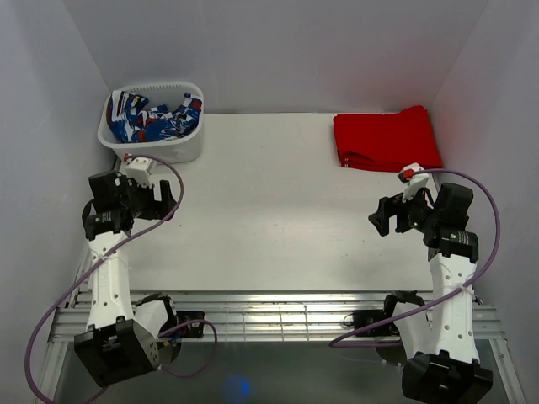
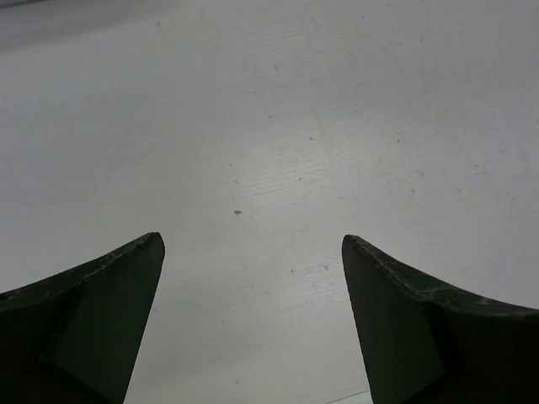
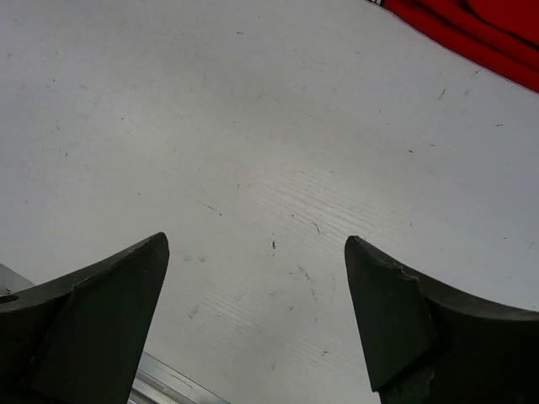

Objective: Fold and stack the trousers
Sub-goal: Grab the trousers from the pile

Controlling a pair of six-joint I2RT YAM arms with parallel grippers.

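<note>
The trousers, in a busy blue, white and red print, lie bunched in a white basket at the table's far left corner. My left gripper hovers just in front of the basket, apart from it. The left wrist view shows this left gripper open, with only bare white table between the dark fingers. My right gripper is on the right side of the table, and in its wrist view the right gripper is open and empty above the tabletop.
A plain red folded garment lies at the far right of the white table, just beyond my right gripper; the red garment's edge shows in the right wrist view. White walls enclose three sides. A metal rail runs along the near edge.
</note>
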